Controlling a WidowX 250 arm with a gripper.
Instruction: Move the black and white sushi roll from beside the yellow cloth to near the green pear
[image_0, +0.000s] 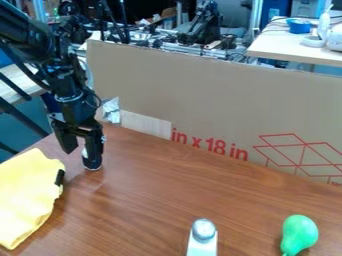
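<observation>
The black gripper (80, 149) hangs at the left of the camera view, low over the wooden table, with its two fingers apart. Something pale shows beside its right finger; I cannot tell what it is. Just below and left of the gripper lies a yellow cloth (25, 197), with a small black piece (60, 177) at its right edge. At the bottom centre is a silver object with a rounded top (204, 230). A green pear-shaped object (299, 233) lies at the lower right, far from the gripper.
A cardboard panel (200, 95) stands upright along the back edge of the wooden table (160, 185), with a crumpled silvery piece (111, 110) at its left end. Behind it are equipment and a pale table (294, 47) bearing a blue bowl (298, 25).
</observation>
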